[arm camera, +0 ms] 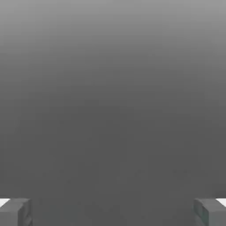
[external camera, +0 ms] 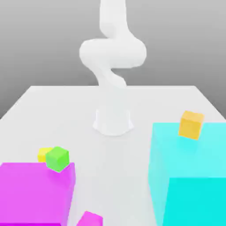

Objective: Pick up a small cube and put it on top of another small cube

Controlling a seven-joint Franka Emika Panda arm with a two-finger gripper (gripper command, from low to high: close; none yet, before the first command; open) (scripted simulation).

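While pincer [arm camera: 113,212] gapes empty | small cube [external camera: 90,219] seemingly beside magenta block [external camera: 35,190] corner

Plain glossy white all over, no markings, cables or screws to pick out. Fat rounded arm [external camera: 112,53] segments, kind of blobby, like stacked tubes with soft bulging joints. Wide cylindrical base [external camera: 113,120] with a slightly flared foot. Claw [arm camera: 113,212] looks different: two blocky grey fingertips [arm camera: 15,212], squared off, with a sliver of white at their outer corners.
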